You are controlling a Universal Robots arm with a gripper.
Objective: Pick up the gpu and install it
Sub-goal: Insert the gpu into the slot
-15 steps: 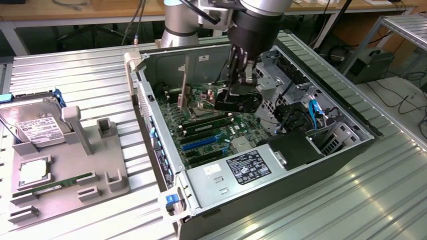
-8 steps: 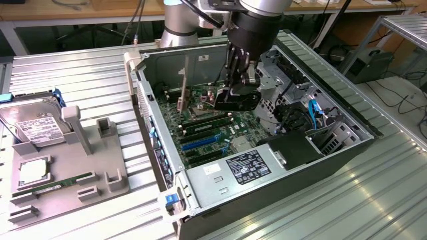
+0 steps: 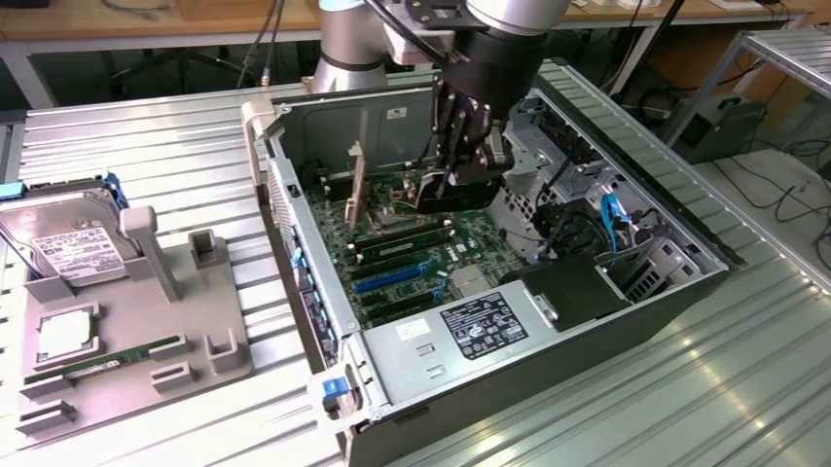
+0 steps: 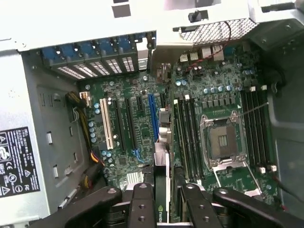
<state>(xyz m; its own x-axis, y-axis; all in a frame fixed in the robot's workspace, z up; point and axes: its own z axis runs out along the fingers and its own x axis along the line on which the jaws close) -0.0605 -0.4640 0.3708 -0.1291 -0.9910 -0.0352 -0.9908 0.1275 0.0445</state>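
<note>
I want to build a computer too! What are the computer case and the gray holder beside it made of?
Computer case: looks like thin sheet metal, bare gray with a dull shine, folded edges and punched holes. Gray holder: probably matte plastic, with chunky blocks and no glint.

A silvery metal table (image 3: 156, 146) with long ridges across its top carries everything here. An open computer case (image 3: 520, 365) lies on its side toward the exterior view's right. A grey plastic holder (image 3: 208, 355) sits flat beside it on the left.
</note>
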